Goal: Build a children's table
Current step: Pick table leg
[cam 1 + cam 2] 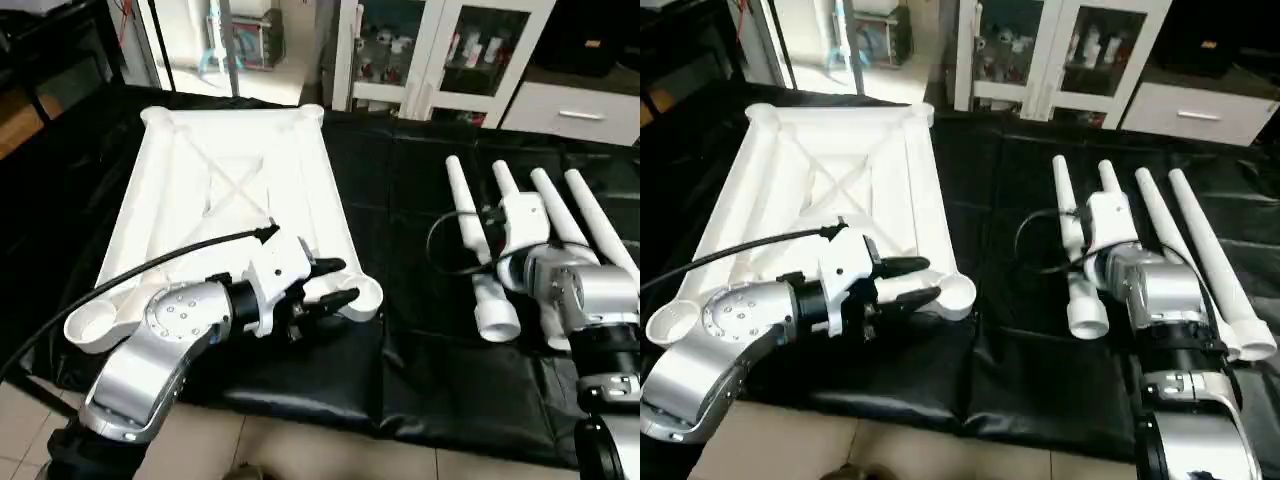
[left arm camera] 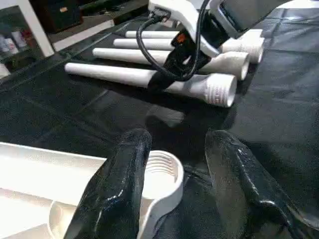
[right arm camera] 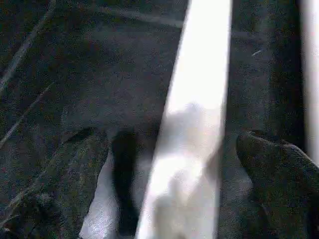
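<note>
While the tabletop (image 1: 225,190) lies ribbed side up at the left, the left gripper (image 1: 335,283) hangs half spread, grasping nothing, by its near right corner socket (image 2: 162,172); four legs (image 1: 600,235) lie at the right, partly hidden under the right gripper (image 3: 172,164), spread wide astride one

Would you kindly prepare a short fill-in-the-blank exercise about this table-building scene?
1. The table top lies with its ribbed underside facing ____.
2. ____ white legs lie side by side on the black mat.
3. The right gripper is open with a ____ between its fingers.
4. The left gripper is at a corner ____ of the top.

Missing words: up; four; leg; socket
</note>
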